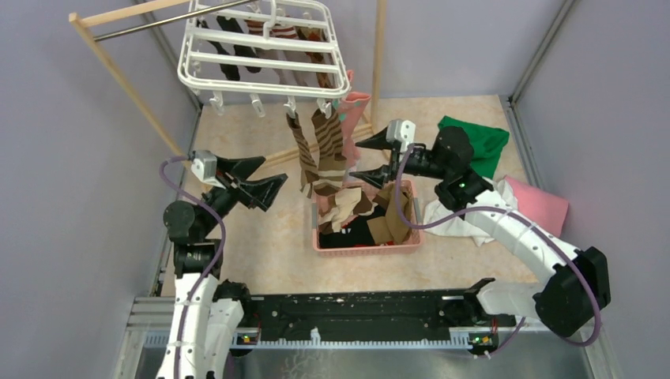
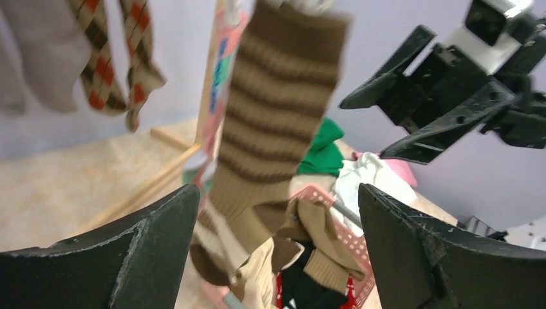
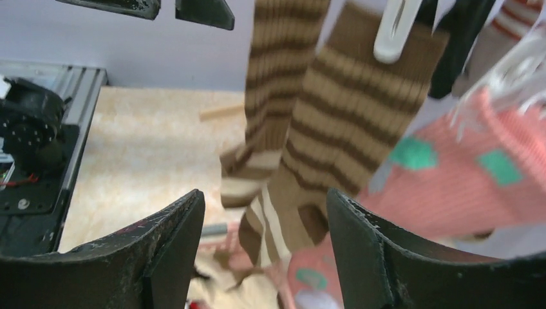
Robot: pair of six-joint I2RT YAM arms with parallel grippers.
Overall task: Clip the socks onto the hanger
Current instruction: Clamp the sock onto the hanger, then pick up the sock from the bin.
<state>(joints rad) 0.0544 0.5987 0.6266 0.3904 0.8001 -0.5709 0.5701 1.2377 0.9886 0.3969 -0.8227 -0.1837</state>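
Clipped by its upper end at the near right edge of the white plastic grid hanger (image 1: 261,89): a brown-and-cream striped knitted sock (image 1: 330,146), dangling over the pink plastic basket (image 1: 367,249) of loose socks. Probably light, limp, not slippery; best pinched at the ribbed cuff. Left gripper (image 1: 275,170) spread wide, empty; right gripper (image 1: 359,160) parted, gripping nothing. In the right wrist view: the white clip (image 3: 393,32) biting the knit. Only from above: the whole hanger.

Hanger (image 1: 261,47) hung at twelve o'clock of basket (image 1: 367,249), socks (image 1: 328,146) clipped beneath it, others apparently heaped inside, cloths (image 1: 482,142) laid at two o'clock.
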